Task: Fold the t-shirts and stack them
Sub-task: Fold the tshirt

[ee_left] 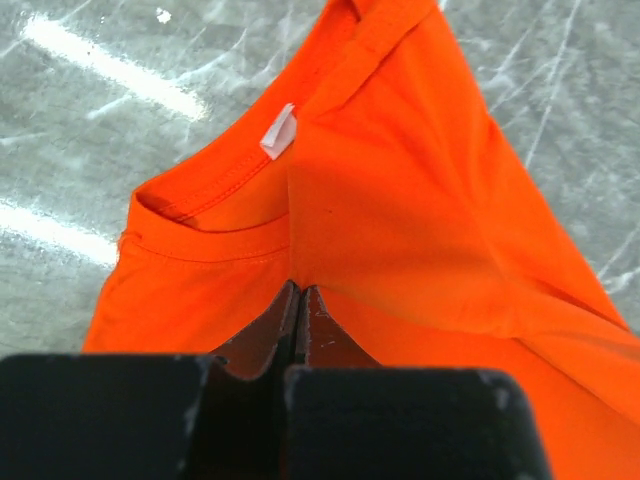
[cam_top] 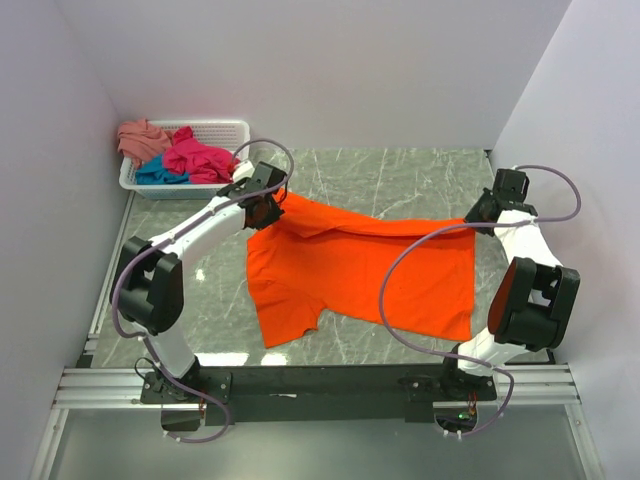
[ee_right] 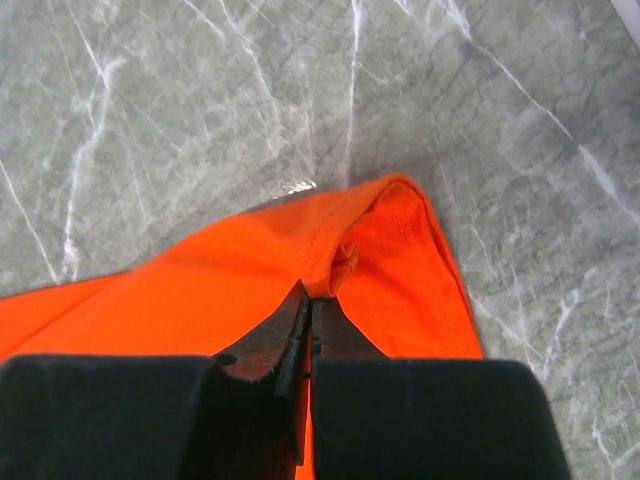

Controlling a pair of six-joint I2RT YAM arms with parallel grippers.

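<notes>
Orange t-shirt (cam_top: pixel 360 275) pinched at two points on the grey marbled tabletop (cam_top: pixel 400 175).
Its white neck tag (ee_left: pixel 279 132) shows no legible writing. White walls (cam_top: pixel 330 70) surround. Both arms reach forward: left hand (ee_left: pixel 301 295) clamps cloth beside the collar, right hand (ee_right: pixel 309 303) clamps a hemmed corner.

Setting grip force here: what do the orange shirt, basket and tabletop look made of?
Orange shirt: soft matte knit cloth, probably cotton; it drapes, creases, shows stitched hems.
Basket: white plastic, judging by its moulded lattice wall.
Tabletop: grey, white-veined marble look, glossy reflections; stone or printed laminate, cannot tell.
</notes>
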